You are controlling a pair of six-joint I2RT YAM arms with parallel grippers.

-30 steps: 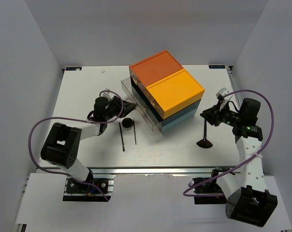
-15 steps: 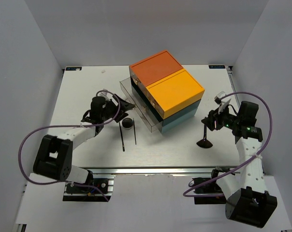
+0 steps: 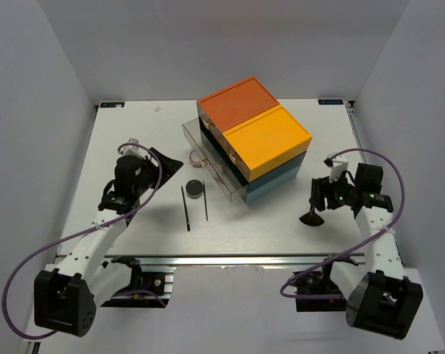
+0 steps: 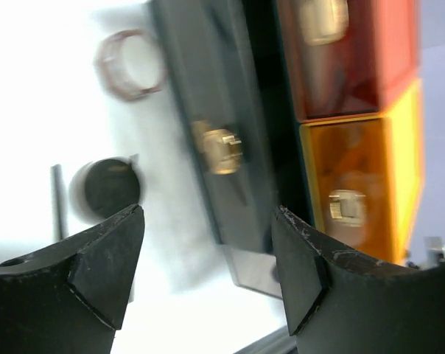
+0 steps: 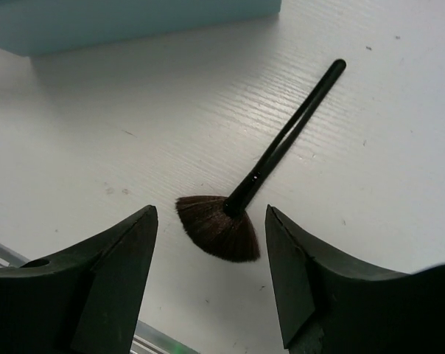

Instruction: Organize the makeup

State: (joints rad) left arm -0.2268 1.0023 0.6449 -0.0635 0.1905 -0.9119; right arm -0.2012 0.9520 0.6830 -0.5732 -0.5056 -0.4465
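On the white table [image 3: 134,133], left of the drawer box [image 3: 256,140]: left gripper [image 4: 208,214] spread wide, empty, near the round black compact [image 3: 195,188]; right of that box: right gripper [image 5: 211,210] spread wide, empty, above the black flared brush [image 5: 281,144] lying flat.

The drawer box [image 3: 256,140] is orange, yellow and teal; brush [image 5: 221,227] and compact [image 3: 195,188] are black, table [image 3: 267,228] white.

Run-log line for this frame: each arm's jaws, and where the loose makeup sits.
left gripper: jaws open, empty | right gripper: jaws open over fan brush lying on table | black compact, two sticks: on table
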